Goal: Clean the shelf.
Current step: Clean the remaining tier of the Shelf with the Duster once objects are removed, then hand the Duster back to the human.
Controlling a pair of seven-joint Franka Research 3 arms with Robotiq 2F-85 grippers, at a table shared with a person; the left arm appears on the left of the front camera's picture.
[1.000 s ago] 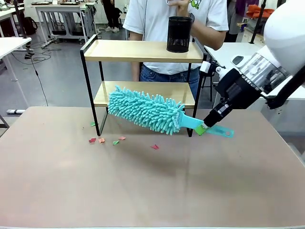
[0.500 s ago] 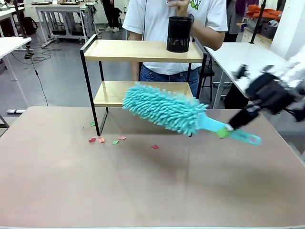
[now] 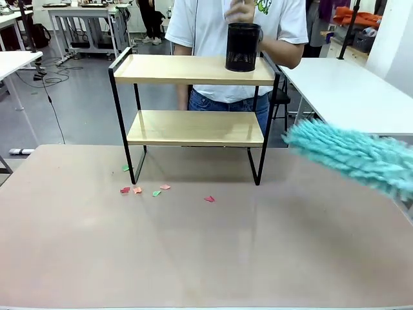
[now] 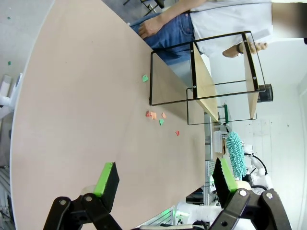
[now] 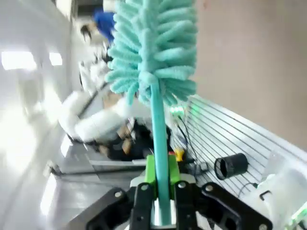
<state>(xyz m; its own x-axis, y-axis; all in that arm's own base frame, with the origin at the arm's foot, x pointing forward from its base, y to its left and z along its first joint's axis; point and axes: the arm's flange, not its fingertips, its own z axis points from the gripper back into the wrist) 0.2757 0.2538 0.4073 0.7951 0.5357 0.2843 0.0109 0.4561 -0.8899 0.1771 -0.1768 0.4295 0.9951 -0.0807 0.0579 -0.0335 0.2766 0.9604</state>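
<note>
My right claw (image 5: 160, 191) is clamped tight on the thin teal plastic handle of the fluffy teal microfibre duster (image 5: 152, 52); on its wrist camera the handle runs straight up between the green pads (image 5: 149, 168) to the shaggy head, everything behind it smeared by blur. From the front camera I see the duster head (image 3: 352, 155) off to the right of the shelf, clear of it and above the right edge of the beige surface (image 3: 206, 252).

My left claw (image 4: 165, 179) stands wide apart with nothing between its green pads (image 4: 105, 178), hanging over the near part of the surface.

The small two-tier shelf (image 3: 193, 128), two light wooden boards in a thin black metal frame, stands on the far middle of the surface. A black mesh cylinder cup (image 3: 243, 46) sits on the right end of its top board; the lower board is bare. Just in front of the shelf's left legs I see small scraps of red, orange and green paper (image 3: 145, 190) on the surface, with one more red scrap (image 3: 209, 199) a bit to the right. Behind the shelf a person in a white T-shirt (image 3: 213, 26) and blue jeans stands; the green print on the shirt is too cut off to read.
</note>
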